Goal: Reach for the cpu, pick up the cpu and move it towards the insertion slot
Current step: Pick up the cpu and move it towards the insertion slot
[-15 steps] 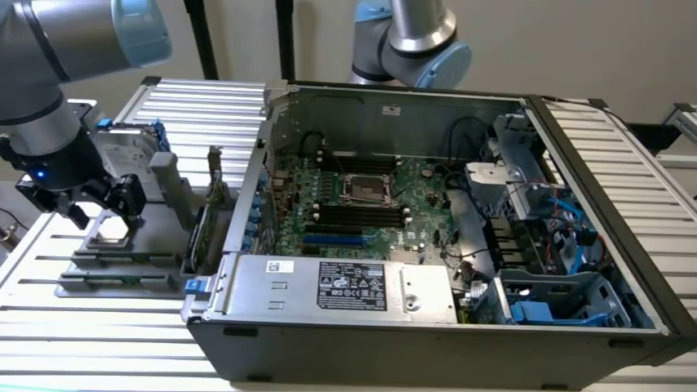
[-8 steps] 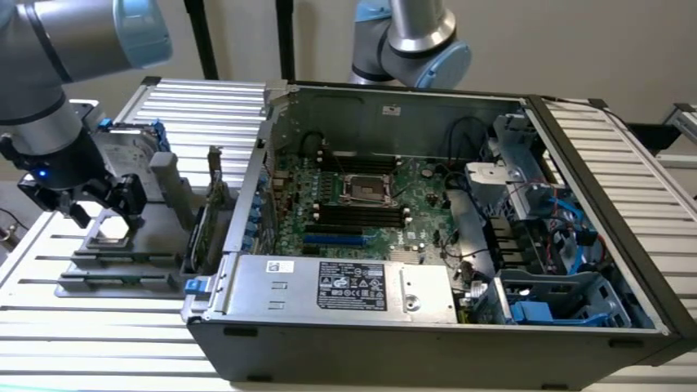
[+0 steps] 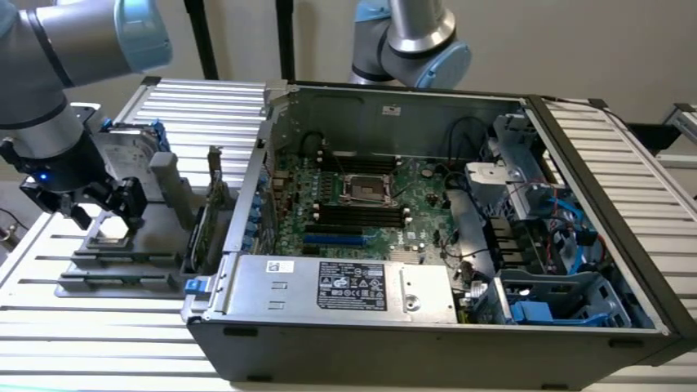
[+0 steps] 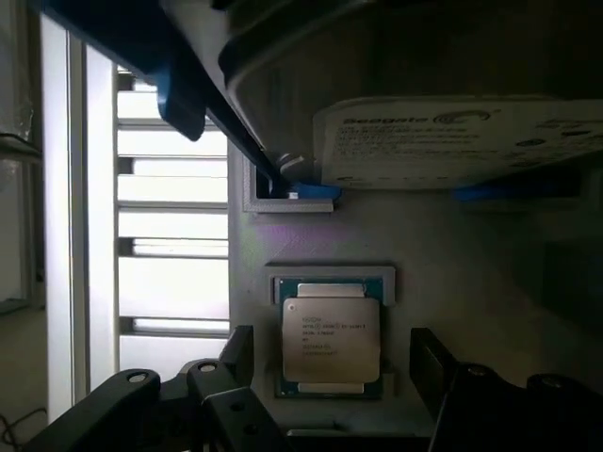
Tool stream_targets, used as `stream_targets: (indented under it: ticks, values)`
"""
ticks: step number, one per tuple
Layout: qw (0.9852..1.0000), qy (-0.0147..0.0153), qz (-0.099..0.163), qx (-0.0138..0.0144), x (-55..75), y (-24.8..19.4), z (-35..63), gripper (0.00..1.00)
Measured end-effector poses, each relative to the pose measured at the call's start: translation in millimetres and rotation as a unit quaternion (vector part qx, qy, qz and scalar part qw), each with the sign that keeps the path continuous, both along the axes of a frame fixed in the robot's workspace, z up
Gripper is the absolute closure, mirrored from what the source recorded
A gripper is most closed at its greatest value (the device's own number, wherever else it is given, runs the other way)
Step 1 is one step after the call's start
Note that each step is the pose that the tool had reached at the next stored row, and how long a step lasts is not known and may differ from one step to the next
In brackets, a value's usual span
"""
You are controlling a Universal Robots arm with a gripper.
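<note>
Wrist view. The gripper (image 4: pixel 332 350) hangs over the cpu (image 4: pixel 330 330) with its jaws open: one dark finger (image 4: pixel 236 353) stands on each side of the chip, with a gap showing between each finger and the chip's edge. The cpu lies flat, printed metal top up, in a square recess of a grey tray (image 4: pixel 490 273). Beyond it on the same tray sits a hard drive (image 4: pixel 452 141) with a white label and blue rails (image 4: pixel 311 191). A slatted table (image 4: pixel 170 282) shows beside the tray.

Exterior view. The gripper (image 3: pixel 107 219) is at the exterior view's left, low over the tray (image 3: pixel 120 273), where the cpu (image 3: pixel 111 229) appears as a pale square between the fingertips. Whether the fingers touch it cannot be told. The hard drive (image 3: pixel 126 147) stands just behind the gripper. The tray rests on the table (image 3: pixel 109 343), just beside an open computer case (image 3: pixel 436 343). Inside the case, a silver power supply (image 3: pixel 348 286) lies nearest the camera; behind it is the green motherboard (image 3: pixel 425 204). The slot (image 3: pixel 367 188), a square with a shiny frame and dark centre, sits on the motherboard, well apart from the cpu. A second arm (image 3: pixel 412 45) stands behind the case.
</note>
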State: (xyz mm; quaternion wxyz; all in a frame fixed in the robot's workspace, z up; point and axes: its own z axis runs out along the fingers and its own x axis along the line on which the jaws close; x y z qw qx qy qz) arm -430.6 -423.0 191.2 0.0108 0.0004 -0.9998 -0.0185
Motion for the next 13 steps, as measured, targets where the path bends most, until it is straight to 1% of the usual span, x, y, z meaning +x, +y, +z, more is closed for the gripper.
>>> stream_targets:
  ticks: [3,13]
  values:
    - [1.0,0.0001,-0.005,-0.0001,0.0,0.0,-1.1,0.24]
    - [1.0,0.0001,-0.005,-0.0001,0.0,0.3,-4.7,0.24]
